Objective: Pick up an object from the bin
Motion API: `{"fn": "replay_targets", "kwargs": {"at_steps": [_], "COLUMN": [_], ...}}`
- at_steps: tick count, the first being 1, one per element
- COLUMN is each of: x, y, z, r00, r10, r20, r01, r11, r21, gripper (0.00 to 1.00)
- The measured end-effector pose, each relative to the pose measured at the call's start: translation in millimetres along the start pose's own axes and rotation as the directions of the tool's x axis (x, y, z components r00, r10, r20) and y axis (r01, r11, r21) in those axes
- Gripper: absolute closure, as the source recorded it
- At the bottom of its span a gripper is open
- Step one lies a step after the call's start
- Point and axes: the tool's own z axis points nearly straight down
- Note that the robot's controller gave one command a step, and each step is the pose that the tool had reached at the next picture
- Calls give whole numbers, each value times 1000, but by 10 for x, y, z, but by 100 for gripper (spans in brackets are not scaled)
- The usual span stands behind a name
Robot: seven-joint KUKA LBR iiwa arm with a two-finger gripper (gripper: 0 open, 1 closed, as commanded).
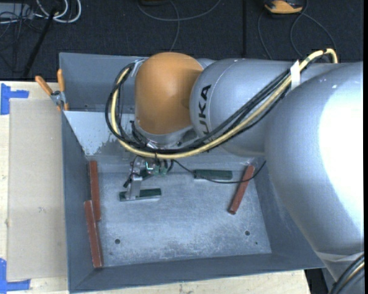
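1. Dark green strip (151,193): in the camera view this small flat piece lay on the floor of the bin (184,241), left of centre. Its left end sat directly under the gripper (134,187), which hung low beneath the robot's orange cover (165,94).
2. Whether the gripper was open or closed on that end could not be told. The strip looked flat on the floor, not lifted.
3. It looked thin, stiff and light, so it would probably not bend in a pinch. Lying flush on the metal, though, it offered little edge to catch and might slide.
4. The surest hold seemed to be across its narrow width near the middle, so that it would not swing.
5. A second dark strip (212,175) and a brown stick (240,190) lay well apart to the right. Two more brown sticks (93,188) lay along the left wall, none of them crowding the pick.
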Motion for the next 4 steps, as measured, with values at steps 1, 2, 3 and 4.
{"fn": "replay_targets", "kwargs": {"at_steps": [1,2,3,4], "x": [-10,-65,-44,-31], "y": [-439,-514,-606,-597], "z": [800,436,375,777], "r00": [994,989,991,998], "r10": [-105,-150,-136,-68], "r20": [0,14,10,4], "r01": [105,150,137,68], "r11": [994,989,991,998], "r21": [1,0,-1,-1], "gripper": [0,0,0,0]}}
